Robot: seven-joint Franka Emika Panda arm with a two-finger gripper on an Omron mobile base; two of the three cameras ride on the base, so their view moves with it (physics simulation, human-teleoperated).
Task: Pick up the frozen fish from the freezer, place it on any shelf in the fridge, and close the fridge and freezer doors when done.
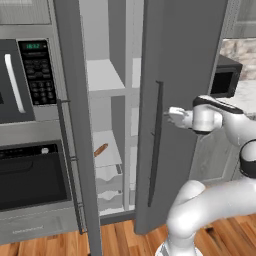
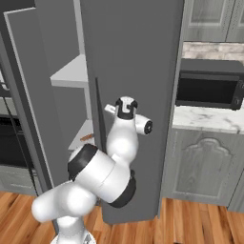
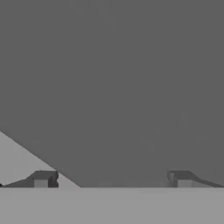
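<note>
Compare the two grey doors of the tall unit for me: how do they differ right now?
The wider door stands in front of the arm, with the open tool at its face, just beside its handle; the narrower door stands away to the left by the oven. The wider door's handle is one long bar. Both are matte grey and stand open.

Both grey doors (image 1: 187,100) stand ajar; between them show white shelves (image 1: 105,77) and an orange-brown stick (image 1: 100,149). The gripper (image 1: 168,116) sits beside the wider door's dark handle (image 1: 156,145).
</note>
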